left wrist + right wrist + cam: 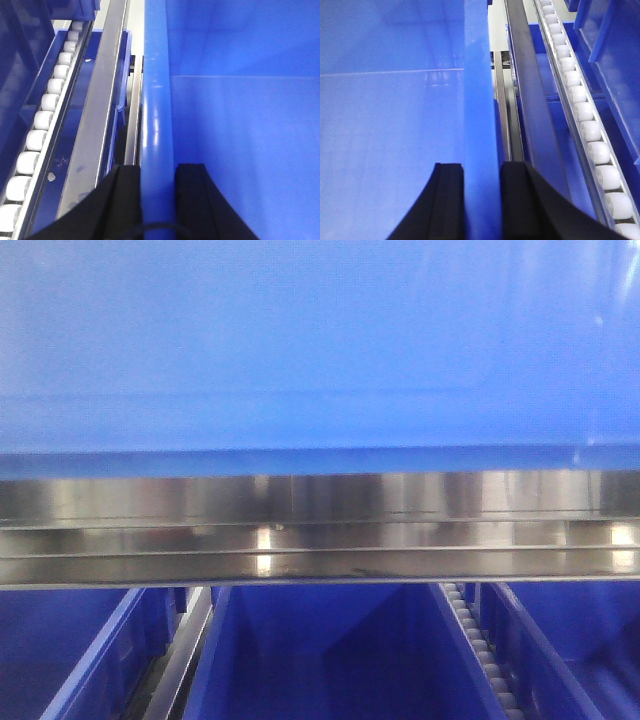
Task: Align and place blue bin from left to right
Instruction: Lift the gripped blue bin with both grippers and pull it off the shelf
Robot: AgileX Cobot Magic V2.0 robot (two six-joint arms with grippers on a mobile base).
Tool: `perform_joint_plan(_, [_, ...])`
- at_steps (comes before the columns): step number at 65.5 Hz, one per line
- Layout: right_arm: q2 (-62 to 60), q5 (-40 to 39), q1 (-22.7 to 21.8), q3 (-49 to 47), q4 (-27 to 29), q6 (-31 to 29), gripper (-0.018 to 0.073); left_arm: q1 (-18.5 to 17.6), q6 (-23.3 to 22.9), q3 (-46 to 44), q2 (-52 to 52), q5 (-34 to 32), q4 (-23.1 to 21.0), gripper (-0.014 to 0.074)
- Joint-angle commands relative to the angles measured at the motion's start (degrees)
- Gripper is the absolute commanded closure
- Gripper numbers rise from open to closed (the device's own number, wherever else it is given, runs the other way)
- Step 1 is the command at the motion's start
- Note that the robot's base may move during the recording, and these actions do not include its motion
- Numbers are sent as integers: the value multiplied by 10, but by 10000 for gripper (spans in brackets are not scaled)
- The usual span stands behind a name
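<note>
The blue bin fills the top half of the front view, its smooth sky-blue wall close to the camera. In the left wrist view my left gripper is shut on the bin's left rim, one black finger inside the bin and one outside. In the right wrist view my right gripper is shut on the bin's right wall, again with a finger on each side. The bin's inside looks bare.
Steel shelf rails run under the bin. Darker blue tubs sit on the level below. White roller tracks and metal bars flank the bin closely on both sides.
</note>
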Motion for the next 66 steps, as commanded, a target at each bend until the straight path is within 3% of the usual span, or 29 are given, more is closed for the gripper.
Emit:
perform_joint_plan(1, [-8,-45,4,-5,-27,0,637,-8,-4,-4,-10,-37,17,707])
perform_joint_plan(66, [-8,-98,4,-5,-27,0,637,-8,-4,-4,-10,-43,17,707])
